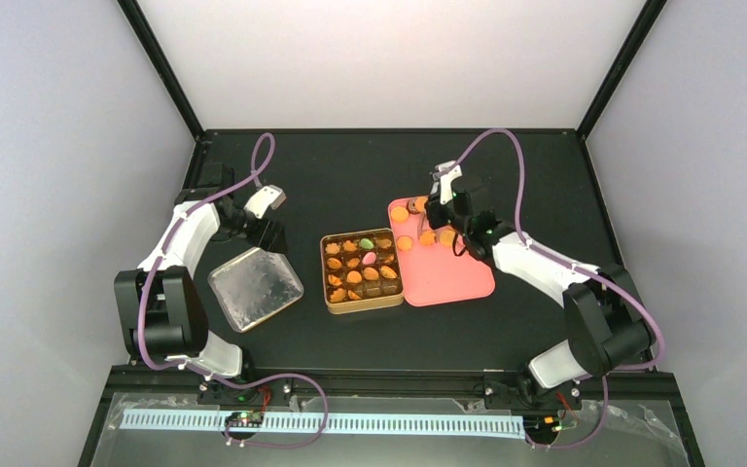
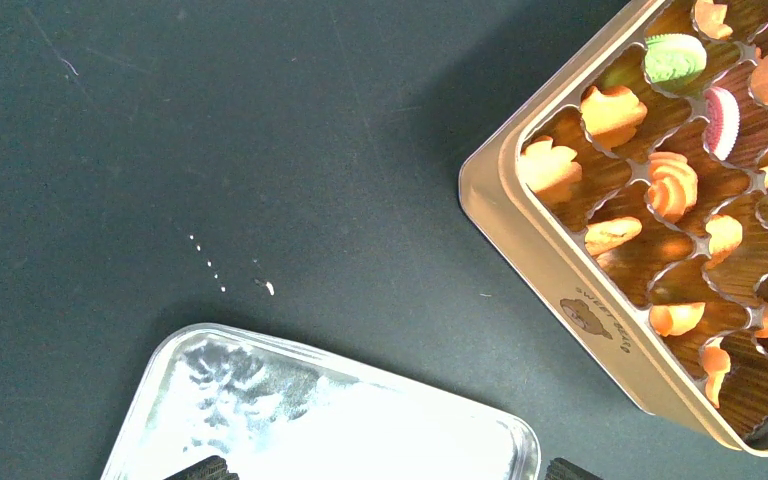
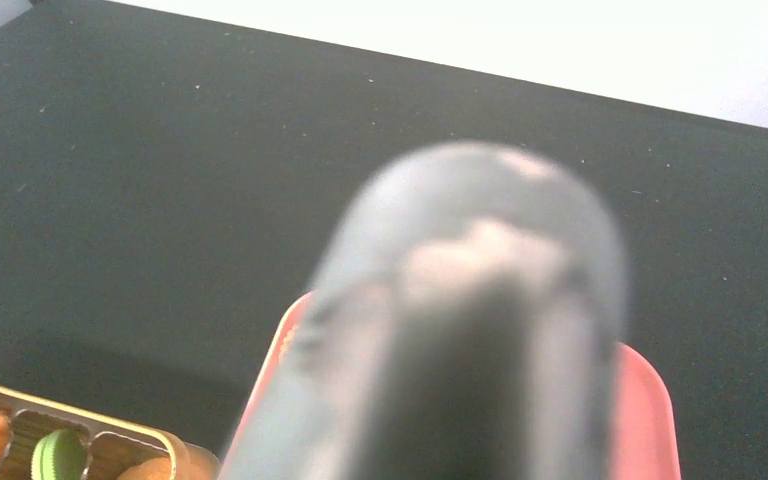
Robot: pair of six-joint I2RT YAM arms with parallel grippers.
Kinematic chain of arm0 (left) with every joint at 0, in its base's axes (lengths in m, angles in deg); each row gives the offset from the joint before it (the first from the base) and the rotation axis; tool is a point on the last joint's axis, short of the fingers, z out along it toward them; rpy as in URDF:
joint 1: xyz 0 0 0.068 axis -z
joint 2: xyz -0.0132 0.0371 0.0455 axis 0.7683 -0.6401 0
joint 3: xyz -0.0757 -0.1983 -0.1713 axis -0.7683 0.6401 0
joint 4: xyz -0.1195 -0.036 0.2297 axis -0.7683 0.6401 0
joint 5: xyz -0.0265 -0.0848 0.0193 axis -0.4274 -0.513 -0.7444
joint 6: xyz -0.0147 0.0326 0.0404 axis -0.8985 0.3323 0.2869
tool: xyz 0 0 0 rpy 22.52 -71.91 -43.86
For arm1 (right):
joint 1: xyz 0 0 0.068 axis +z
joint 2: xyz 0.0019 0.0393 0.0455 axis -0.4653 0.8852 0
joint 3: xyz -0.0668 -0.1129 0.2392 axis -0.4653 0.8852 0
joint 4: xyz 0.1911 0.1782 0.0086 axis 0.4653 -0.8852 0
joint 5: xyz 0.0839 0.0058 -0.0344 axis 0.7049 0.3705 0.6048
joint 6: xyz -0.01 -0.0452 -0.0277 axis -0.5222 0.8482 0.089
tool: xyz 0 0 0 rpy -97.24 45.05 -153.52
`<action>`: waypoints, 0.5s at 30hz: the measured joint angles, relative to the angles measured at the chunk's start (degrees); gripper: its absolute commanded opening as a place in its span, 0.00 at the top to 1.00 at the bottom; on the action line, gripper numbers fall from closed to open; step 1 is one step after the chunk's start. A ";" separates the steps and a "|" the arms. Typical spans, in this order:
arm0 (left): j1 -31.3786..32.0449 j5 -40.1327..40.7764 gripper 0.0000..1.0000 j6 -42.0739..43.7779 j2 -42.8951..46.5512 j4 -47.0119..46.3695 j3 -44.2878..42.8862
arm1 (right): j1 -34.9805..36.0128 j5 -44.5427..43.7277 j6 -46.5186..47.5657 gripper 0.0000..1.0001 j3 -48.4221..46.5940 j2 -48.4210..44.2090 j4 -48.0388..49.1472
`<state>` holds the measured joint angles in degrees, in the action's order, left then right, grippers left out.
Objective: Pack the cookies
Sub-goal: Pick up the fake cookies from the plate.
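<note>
Top external view: left gripper (image 1: 270, 233), fingers apart, hovers over the far edge of a silver lid (image 1: 255, 287). To its right, a tin (image 1: 365, 305) holds cookies (image 1: 355, 263). More sit on a pink tray (image 1: 452, 277) around the right gripper (image 1: 444, 209), clamped on blurred grey tongs (image 3: 470, 300).

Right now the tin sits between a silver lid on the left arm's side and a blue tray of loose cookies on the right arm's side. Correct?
Not quite: the tray is pink, not blue, as the top external view shows. The tin does sit between the silver lid and that tray, which holds loose cookies.
</note>
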<state>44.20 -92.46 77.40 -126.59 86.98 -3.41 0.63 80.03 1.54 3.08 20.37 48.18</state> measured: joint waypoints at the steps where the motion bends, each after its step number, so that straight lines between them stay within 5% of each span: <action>1: 0.00 0.00 0.17 0.00 0.00 0.02 0.00 | 0.00 0.13 -0.02 0.82 -0.17 0.02 -0.13; 8: 0.00 0.00 0.17 0.00 0.00 0.02 0.00 | 0.28 0.66 -0.04 0.99 -0.50 -0.17 -1.05; 15: 0.00 -0.02 0.18 -0.02 0.00 0.02 0.00 | 0.92 0.66 -0.02 0.99 -0.50 -4.09 -3.21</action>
<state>44.20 -92.48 77.38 -126.59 87.00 -3.41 1.55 80.69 1.52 2.58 16.28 44.97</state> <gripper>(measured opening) 0.824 0.271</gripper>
